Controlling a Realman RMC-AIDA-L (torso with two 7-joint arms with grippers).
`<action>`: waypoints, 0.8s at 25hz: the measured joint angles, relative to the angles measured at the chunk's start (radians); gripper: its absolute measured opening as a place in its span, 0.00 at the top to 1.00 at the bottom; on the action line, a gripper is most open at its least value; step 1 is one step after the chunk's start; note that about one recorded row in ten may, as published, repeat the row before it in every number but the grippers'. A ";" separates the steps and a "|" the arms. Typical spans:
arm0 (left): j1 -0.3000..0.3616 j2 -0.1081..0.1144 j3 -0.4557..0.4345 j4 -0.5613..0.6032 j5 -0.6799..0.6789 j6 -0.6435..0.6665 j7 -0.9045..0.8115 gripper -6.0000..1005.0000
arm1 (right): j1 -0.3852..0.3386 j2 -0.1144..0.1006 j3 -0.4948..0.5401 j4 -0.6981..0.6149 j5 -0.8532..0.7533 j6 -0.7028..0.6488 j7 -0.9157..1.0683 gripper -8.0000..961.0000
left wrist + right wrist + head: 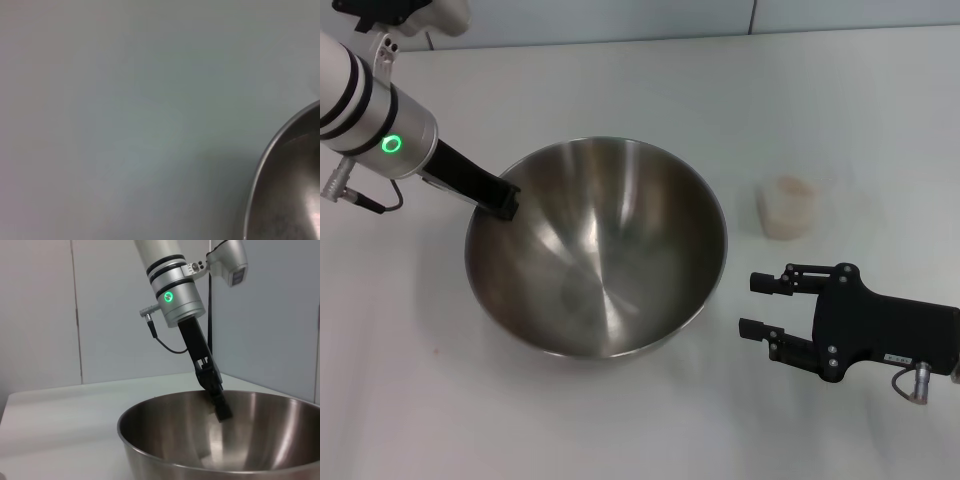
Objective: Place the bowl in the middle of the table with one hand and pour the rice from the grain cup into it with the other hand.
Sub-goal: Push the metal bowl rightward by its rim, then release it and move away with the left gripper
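Observation:
The big steel bowl (610, 260) sits on the white table (420, 400), a little left of centre. My left gripper (506, 200) is at the bowl's left rim and shut on it, one finger inside the wall; the right wrist view shows this gripper (220, 407) reaching down into the bowl (260, 440). The left wrist view shows only a piece of the bowl's rim (270, 150) and bare table. The clear grain cup (787, 207) stands upright to the right of the bowl, with pale rice inside. My right gripper (763, 305) hovers open in front of the cup, beside the bowl, holding nothing.
A grey wall (100, 315) runs behind the table's far edge. The left arm's cable (365, 200) hangs near the table at the far left.

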 joint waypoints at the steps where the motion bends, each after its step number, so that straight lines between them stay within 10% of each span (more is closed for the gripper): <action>1: -0.001 0.000 0.000 0.000 0.000 -0.001 0.004 0.97 | 0.000 0.000 0.000 0.000 0.000 0.000 0.000 0.49; 16: 0.013 -0.004 0.042 0.025 -0.002 -0.077 0.033 0.88 | -0.007 0.001 0.004 0.000 0.000 -0.002 -0.014 0.49; 20: 0.020 -0.005 0.057 0.068 -0.010 -0.081 0.034 0.73 | -0.006 0.001 0.004 0.000 0.004 -0.002 -0.014 0.49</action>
